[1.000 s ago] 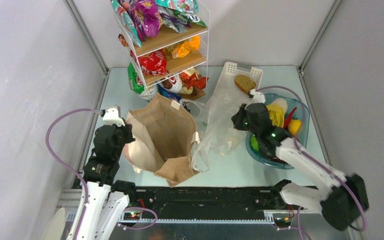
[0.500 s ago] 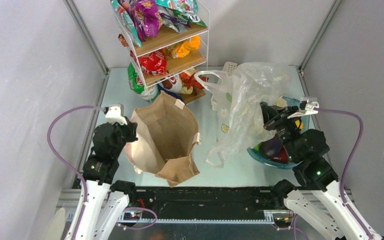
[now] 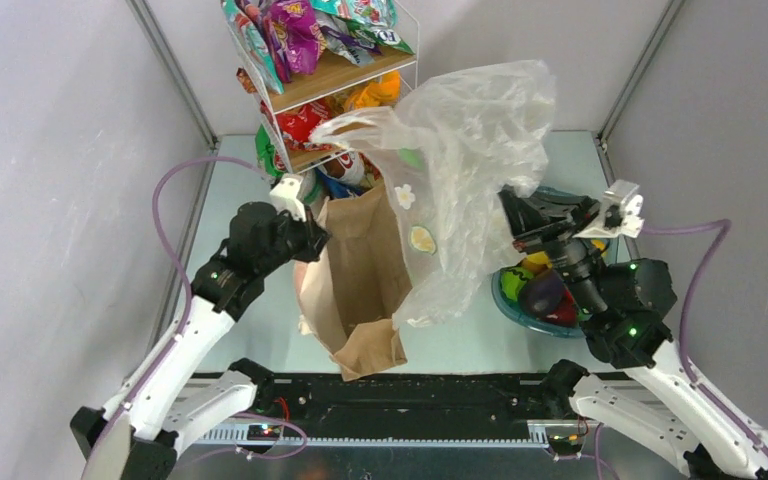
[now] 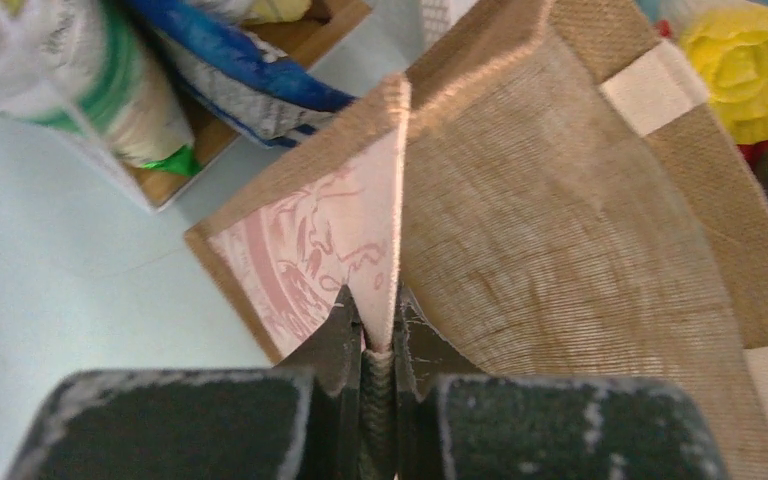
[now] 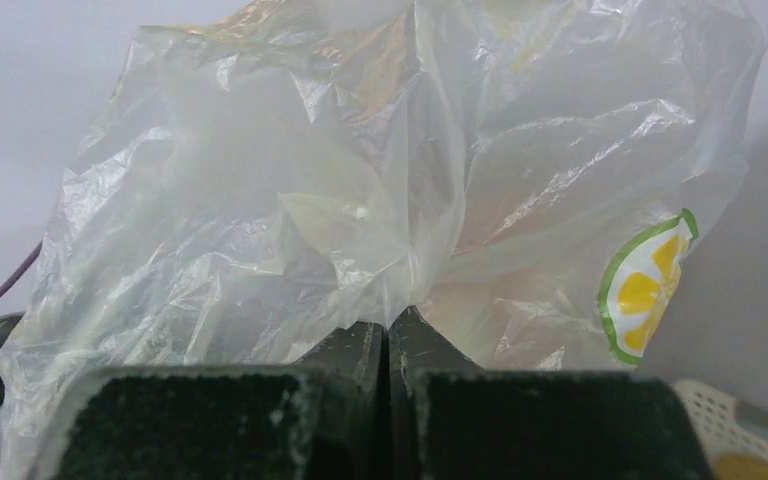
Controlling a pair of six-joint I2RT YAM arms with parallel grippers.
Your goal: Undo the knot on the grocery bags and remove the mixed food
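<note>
The thin clear plastic carrier bag with lemon-slice prints [image 3: 460,130] is held high over the table [image 3: 235,190], pinched in the tightly closed right gripper [image 5: 388,325]; it looks light, floppy and slippery, best taken at a bunched fold. The large brown paper bag [image 3: 360,280], stiffer, is clamped at its rim edge by the closed left gripper [image 4: 380,335].

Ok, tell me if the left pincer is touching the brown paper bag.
Touching. The left wrist view shows the left pincer shut on a folded edge of the brown paper bag.
</note>
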